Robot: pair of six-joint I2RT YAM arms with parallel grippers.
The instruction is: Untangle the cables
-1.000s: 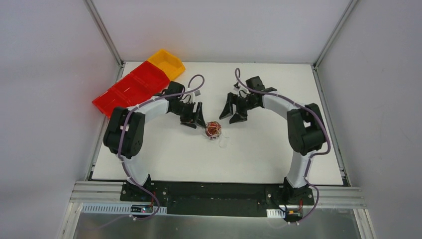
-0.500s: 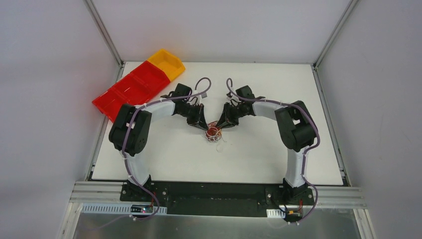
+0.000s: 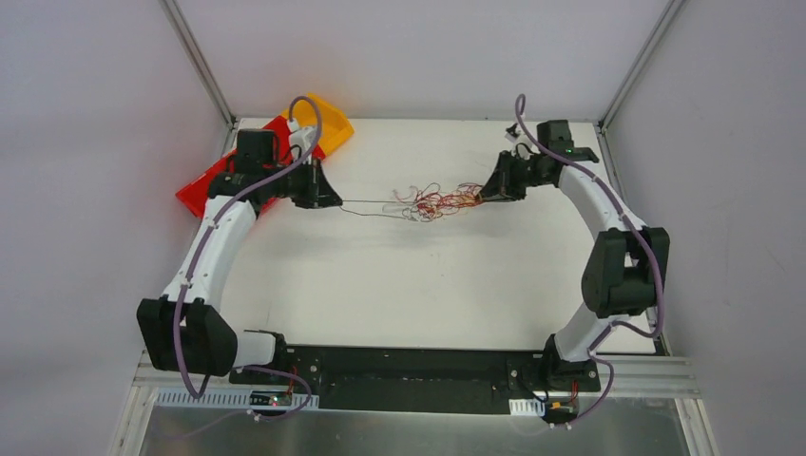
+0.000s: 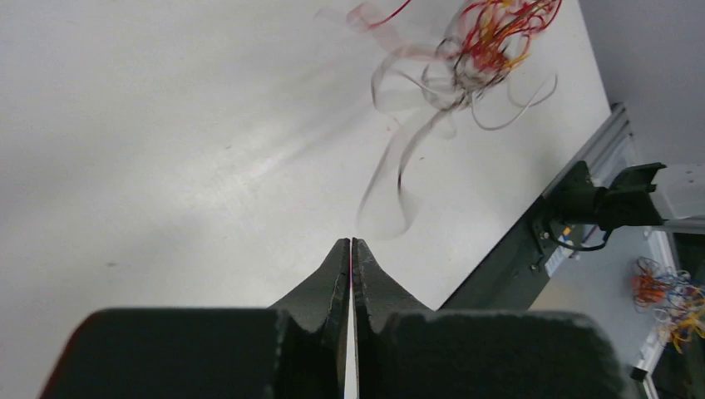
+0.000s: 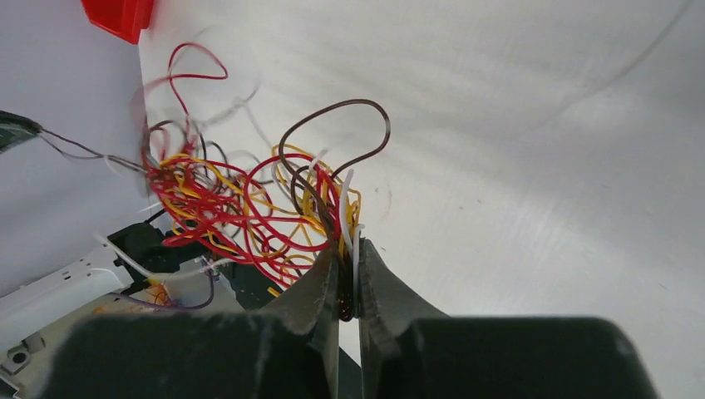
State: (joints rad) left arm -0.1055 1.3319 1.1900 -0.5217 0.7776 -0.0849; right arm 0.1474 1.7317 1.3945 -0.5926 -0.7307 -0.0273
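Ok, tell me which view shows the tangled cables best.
Right wrist: the cables show large, red, yellow, white and dark strands distinct, pinched in the right gripper. Top external shows them small, stretched into a thin line. Left wrist shows a blurred clump in its top corner.

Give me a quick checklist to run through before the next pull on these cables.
1. Left tool shut on dark strand: ok, it runs taut to the clump.
2. Right tool shut on cables: ok, several are pinched.
3. Cables separated: not ok, red and yellow ones are clumped mid-span.
4. Left arm clear of red bin: cannot tell, they overlap from above.
5. Cables inside table edges: ok.
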